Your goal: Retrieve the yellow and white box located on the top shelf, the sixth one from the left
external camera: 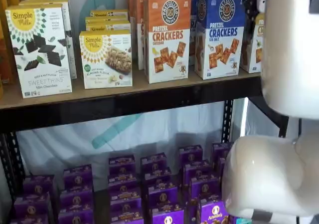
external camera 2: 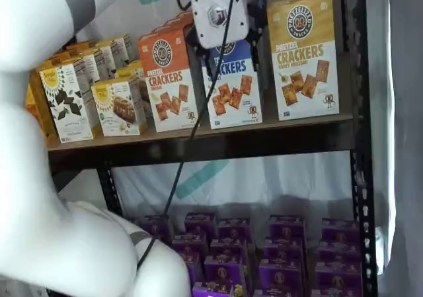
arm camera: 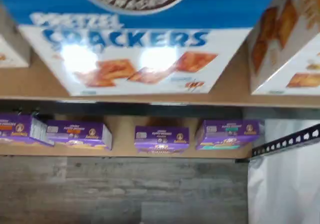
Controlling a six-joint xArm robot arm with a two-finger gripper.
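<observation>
The yellow and white box (external camera 2: 304, 52) stands upright at the right end of the top shelf (external camera 2: 264, 135), its yellow band and "CRACKERS" lettering facing out. In a shelf view the arm covers most of this box (external camera: 258, 42). My gripper (external camera 2: 226, 42) hangs in front of the blue-topped crackers carton (external camera 2: 232, 88), just left of the yellow box and apart from it. Its black fingers stand apart on either side of the white body, open and holding nothing. The upper middle of the wrist view is filled by the blue-topped carton (arm camera: 135, 49), with an edge of the yellow and white box (arm camera: 287, 44) beside it.
An orange-topped crackers carton (external camera 2: 168, 72) stands left of the blue one, then Simple Mills boxes (external camera: 40, 49). Purple boxes (external camera 2: 284, 251) fill the lower level. A black rack post (external camera 2: 357, 145) rises right of the yellow box. The white arm (external camera: 284, 134) blocks the right side.
</observation>
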